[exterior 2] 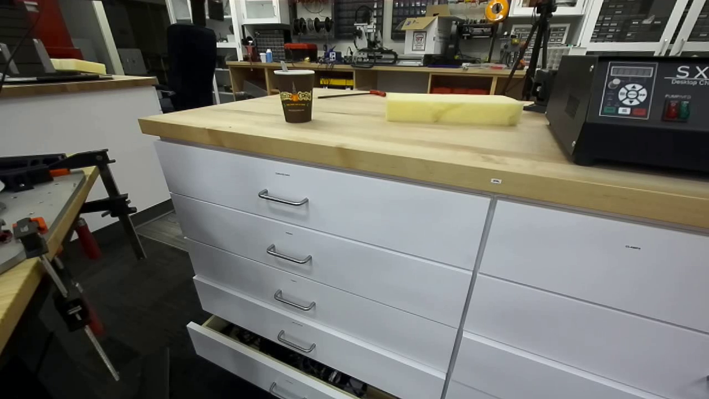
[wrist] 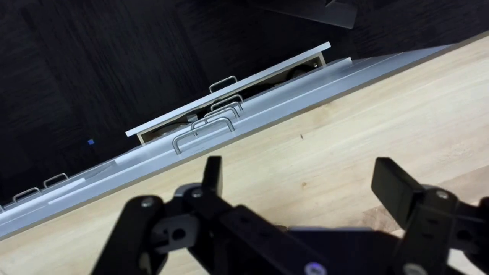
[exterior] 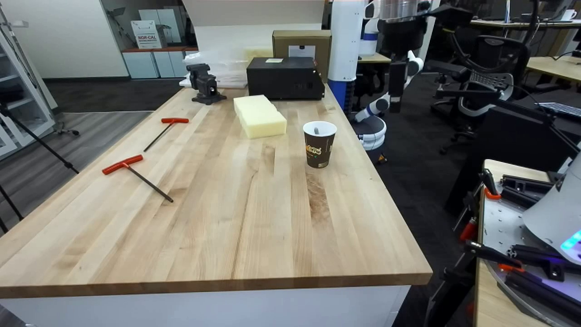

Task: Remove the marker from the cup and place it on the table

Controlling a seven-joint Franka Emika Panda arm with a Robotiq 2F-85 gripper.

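The dark-brown paper cup (exterior: 318,150) with a pale rim stands upright on the light-wood table (exterior: 218,236), near its edge. It also shows in an exterior view (exterior 2: 296,100). The marker (exterior 2: 283,66) is in the cup; only a short greyish end shows above the rim, and the rest is hidden inside. My gripper (exterior: 396,102) hangs above and beyond the table's edge in an exterior view, apart from the cup. In the wrist view the gripper (wrist: 298,168) is open and empty, with bare wood seen between its fingers. The marker is not seen in the wrist view.
A yellow block (exterior: 261,117) lies beyond the cup. Red-handled tools (exterior: 131,164) lie across the table. A black machine box (exterior: 286,78) and a small black vise (exterior: 206,84) stand at one end. A low drawer (exterior 2: 266,360) stands open below the table.
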